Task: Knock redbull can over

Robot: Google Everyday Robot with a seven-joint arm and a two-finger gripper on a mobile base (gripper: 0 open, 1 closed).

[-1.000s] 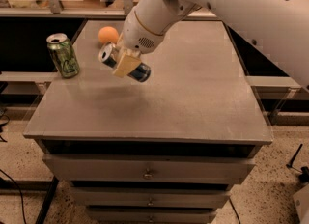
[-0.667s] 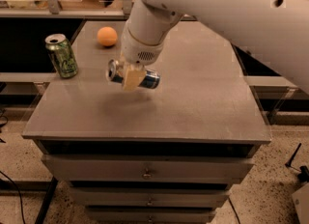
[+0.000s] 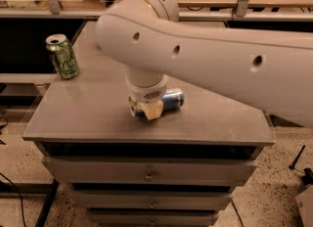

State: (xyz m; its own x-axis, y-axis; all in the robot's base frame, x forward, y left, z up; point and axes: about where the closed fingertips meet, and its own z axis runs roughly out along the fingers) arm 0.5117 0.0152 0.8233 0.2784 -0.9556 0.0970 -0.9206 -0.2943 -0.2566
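The redbull can (image 3: 171,100) lies on its side on the grey cabinet top (image 3: 98,108), near the front middle, its blue-and-silver body pointing right. My gripper (image 3: 145,109) hangs from the big white arm straight down over the can's left end, its tan fingers (image 3: 152,109) at the can. The wrist hides the can's left part.
A green can (image 3: 62,56) stands upright at the cabinet's left edge. The white arm (image 3: 205,59) crosses the right half of the view and hides the back of the top. Drawers (image 3: 149,174) sit below the front edge. A counter runs behind.
The arm swung forward and lowered over the front middle of the top. The redbull can, earlier tilted in the air at the gripper, now lies flat on the surface. The orange ball is hidden.
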